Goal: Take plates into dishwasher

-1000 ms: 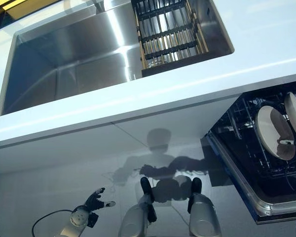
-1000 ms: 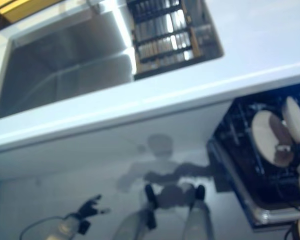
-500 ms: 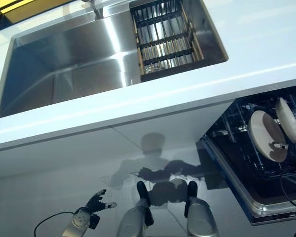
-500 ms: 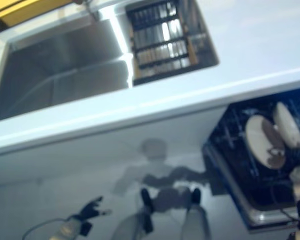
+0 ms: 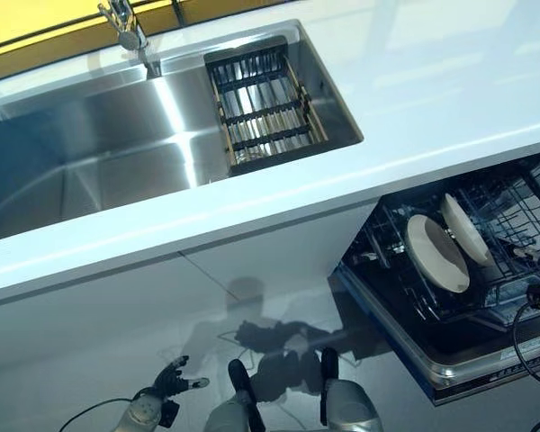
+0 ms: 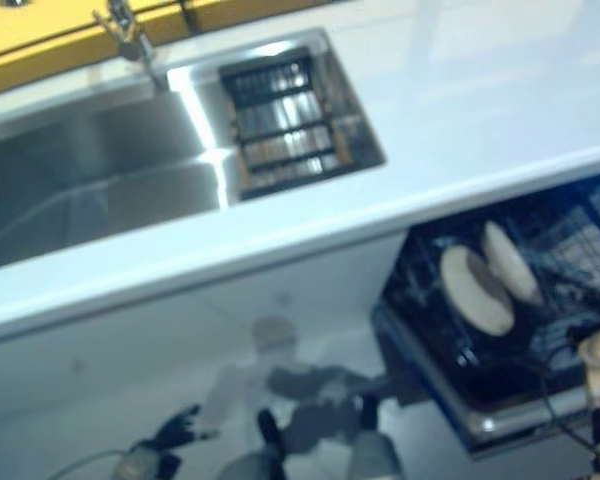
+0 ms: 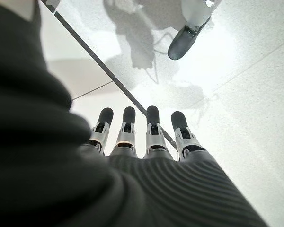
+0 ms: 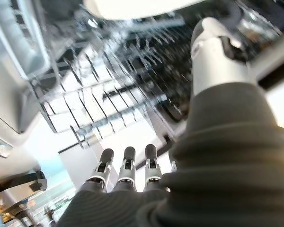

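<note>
Two pale round plates (image 5: pixel 436 253) (image 5: pixel 465 229) stand upright, side by side, in the dark wire rack (image 5: pixel 513 216) of the open dishwasher (image 5: pixel 450 360) under the counter's right end. My right hand (image 8: pixel 125 171) is open and empty, fingers straight, over the rack's wires (image 8: pixel 99 109). The pale edge of a plate (image 8: pixel 142 6) shows just past the hand. My left hand (image 5: pixel 168 385) hangs low at the left above the floor. It is open and empty, as the left wrist view (image 7: pixel 151 137) shows.
A white counter (image 5: pixel 450 99) holds a steel sink (image 5: pixel 90 171) with a faucet (image 5: pixel 121 18) and a slatted drying rack (image 5: pixel 265 108) at its right end. White cabinet fronts (image 5: pixel 162 297) stand below it. The dishwasher's pulled-out drawer juts over the pale floor (image 7: pixel 236 99).
The camera has moved: the whole scene has slid down and left, so the faucet and more of the dishwasher rack show. Both hands have moved a little to the side, the right one also up; the plates keep their places.
</note>
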{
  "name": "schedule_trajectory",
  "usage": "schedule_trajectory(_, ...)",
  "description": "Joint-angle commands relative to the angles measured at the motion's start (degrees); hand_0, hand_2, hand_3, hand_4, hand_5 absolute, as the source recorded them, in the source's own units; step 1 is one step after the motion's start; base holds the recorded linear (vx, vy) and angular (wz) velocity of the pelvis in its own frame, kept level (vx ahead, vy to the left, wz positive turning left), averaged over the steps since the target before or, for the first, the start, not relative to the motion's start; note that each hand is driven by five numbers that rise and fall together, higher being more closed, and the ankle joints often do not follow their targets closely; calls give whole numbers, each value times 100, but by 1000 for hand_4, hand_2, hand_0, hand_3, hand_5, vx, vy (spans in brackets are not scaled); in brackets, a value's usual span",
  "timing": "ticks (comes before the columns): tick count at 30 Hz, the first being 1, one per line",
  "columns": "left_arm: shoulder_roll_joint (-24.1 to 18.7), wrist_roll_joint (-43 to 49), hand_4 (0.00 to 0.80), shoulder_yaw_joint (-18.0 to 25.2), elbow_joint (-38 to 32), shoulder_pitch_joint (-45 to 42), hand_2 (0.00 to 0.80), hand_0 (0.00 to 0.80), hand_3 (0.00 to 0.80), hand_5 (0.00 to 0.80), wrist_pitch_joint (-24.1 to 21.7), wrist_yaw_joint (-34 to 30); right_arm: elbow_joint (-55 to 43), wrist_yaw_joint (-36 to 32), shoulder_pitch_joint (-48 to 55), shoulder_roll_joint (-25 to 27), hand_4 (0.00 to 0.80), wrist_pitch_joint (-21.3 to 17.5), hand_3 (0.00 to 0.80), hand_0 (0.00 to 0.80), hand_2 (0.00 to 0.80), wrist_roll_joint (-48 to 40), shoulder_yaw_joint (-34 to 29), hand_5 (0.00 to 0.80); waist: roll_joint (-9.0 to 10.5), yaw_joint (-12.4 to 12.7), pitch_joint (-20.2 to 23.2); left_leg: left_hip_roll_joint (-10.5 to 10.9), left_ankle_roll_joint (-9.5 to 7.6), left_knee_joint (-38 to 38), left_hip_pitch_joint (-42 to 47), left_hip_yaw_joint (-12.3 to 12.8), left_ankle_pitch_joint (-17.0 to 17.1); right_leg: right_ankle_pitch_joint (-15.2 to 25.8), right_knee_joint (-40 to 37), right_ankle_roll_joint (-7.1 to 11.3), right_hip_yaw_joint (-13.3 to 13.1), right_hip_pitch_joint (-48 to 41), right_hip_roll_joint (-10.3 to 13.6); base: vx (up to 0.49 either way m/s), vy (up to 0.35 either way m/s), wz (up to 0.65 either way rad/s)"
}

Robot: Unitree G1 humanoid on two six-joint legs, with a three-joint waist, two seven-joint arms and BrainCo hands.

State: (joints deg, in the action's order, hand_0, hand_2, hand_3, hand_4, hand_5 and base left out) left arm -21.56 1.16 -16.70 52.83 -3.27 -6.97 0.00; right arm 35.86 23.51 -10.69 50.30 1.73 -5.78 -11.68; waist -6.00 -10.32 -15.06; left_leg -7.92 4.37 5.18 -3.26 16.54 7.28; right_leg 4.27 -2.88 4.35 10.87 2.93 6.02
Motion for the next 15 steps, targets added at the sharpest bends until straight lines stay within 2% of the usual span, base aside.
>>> schedule_trajectory(1,-5,-159,0,261,321,128,0,0,0,0,-175,60,-361,512,-38,184,0,-434,0,0,0,-414,-564,0,306,-45,194,91,55,-140,1047,155,-971,-339,531,-47,-394,356,-175,-1,119,-14)
schedule_trajectory(7,33,-265,0,188,579,258,0,0,0,0,-207,72,-275,831,202,-3,0,-731,0,0,0,-1551,-1280,0,305,-234,294,108,30,-88,1055,232,-962,-326,541,32,-549,341,-176,5,111,-9)
schedule_trajectory(10,3,-354,0,162,741,333,0,0,0,0,-262,84,128,771,331,-250,0,-932,0,0,0,-2559,-1653,0,303,-359,337,130,-3,-79,1056,284,-964,-287,539,79,-677,342,-174,16,100,-17)
schedule_trajectory(15,-63,-419,0,139,899,475,0,0,0,0,-258,82,903,539,636,-697,0,-1181,0,0,0,-3548,-2077,0,261,-520,389,165,-92,-66,1117,408,-992,-255,602,136,-818,353,-154,30,47,-20)
